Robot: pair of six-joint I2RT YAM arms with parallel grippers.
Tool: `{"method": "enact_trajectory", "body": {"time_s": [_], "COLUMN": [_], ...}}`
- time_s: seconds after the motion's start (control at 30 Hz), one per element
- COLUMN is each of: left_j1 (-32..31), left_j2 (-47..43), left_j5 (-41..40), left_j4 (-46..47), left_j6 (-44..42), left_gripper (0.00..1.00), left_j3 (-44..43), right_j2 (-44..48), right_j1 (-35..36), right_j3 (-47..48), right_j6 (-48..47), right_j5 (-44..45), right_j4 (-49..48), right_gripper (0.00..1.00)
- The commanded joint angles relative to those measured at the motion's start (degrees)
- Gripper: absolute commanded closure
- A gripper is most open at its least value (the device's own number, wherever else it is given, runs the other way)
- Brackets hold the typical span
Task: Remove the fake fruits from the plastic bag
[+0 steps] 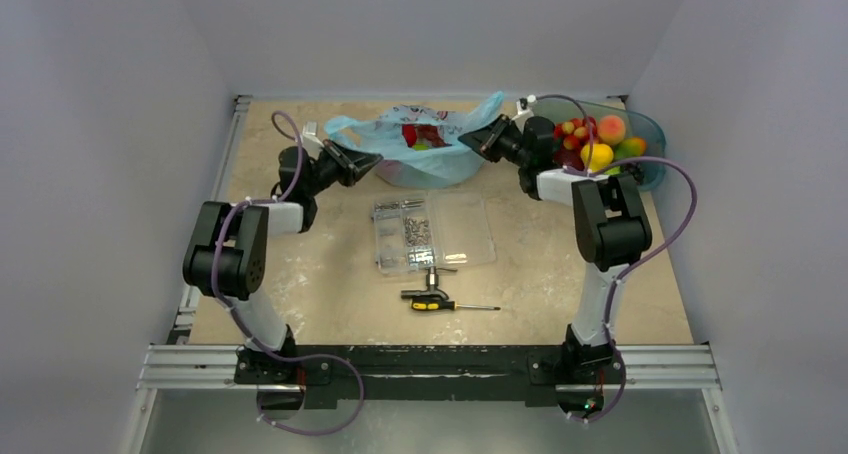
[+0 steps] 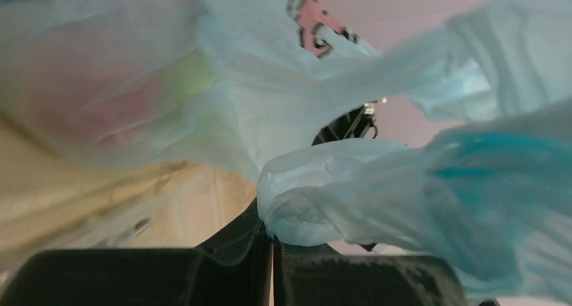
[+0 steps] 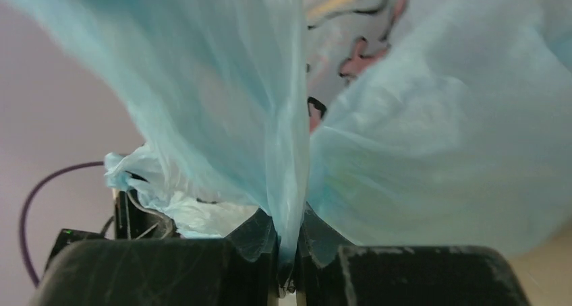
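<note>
The light blue plastic bag (image 1: pixel 440 154) lies at the back middle of the table, its mouth stretched between both grippers. Inside it show a red fruit (image 1: pixel 411 134) and a green fruit (image 1: pixel 423 145). My left gripper (image 1: pixel 366 161) is shut on the bag's left edge; in the left wrist view its jaws (image 2: pixel 272 235) pinch bunched bag film (image 2: pixel 317 205), and red (image 2: pixel 115 110) and green (image 2: pixel 189 77) blurs show through the bag. My right gripper (image 1: pixel 470 139) is shut on the bag's right handle; in the right wrist view (image 3: pixel 287 252) a fold of film (image 3: pixel 287 151) runs between the jaws.
A rigid teal tub (image 1: pixel 648 134) at the back right holds several fruits (image 1: pixel 598 139), beside my right arm. A clear compartment box of screws (image 1: pixel 432 232) lies mid-table. A small tool (image 1: pixel 430 279) and a yellow-handled screwdriver (image 1: pixel 450 305) lie in front of it.
</note>
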State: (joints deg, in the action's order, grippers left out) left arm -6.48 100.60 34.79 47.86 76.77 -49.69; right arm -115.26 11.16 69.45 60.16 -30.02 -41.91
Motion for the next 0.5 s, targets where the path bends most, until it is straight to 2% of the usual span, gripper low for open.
{"method": "enact_trajectory", "body": {"time_s": [0.0, 0.1, 0.23, 0.3, 0.37, 0.47], "left_j1": [-0.19, -2.0, -5.25, -6.56, -7.44, -8.36], "left_j2": [-6.63, -10.33, -13.68, -14.59, -14.58, -15.95], "left_j5": [-1.76, -3.03, -3.29, -4.52, -4.87, -6.92], "left_j4": [11.96, 10.92, 3.7, -2.06, -4.56, -6.17], "left_j6": [-1.7, -1.16, -4.41, -7.43, -8.28, -9.47], "left_gripper": [1.0, 1.0, 1.0, 1.0, 1.0, 1.0], "left_j3": [10.32, 15.47, 17.24, 16.71, 16.45, 17.38], "right_j2": [11.09, 15.77, 17.85, 18.45, 21.35, 28.72], "right_j1": [-1.2, -0.1, 2.72, 4.71, 6.72, 10.28], "right_j3": [-5.5, -4.89, -0.53, 1.52, 0.37, -5.14], "right_j6": [-16.06, -22.22, -28.14, -30.34, -31.91, -32.8], "right_j5": [6.93, 17.26, 28.87, 31.41, 31.69, 28.93], "right_j4": [11.19, 24.45, 38.93, 44.93, 48.29, 47.48], "right_gripper": [0.92, 0.86, 0.59, 0.5, 0.45, 0.34]}}
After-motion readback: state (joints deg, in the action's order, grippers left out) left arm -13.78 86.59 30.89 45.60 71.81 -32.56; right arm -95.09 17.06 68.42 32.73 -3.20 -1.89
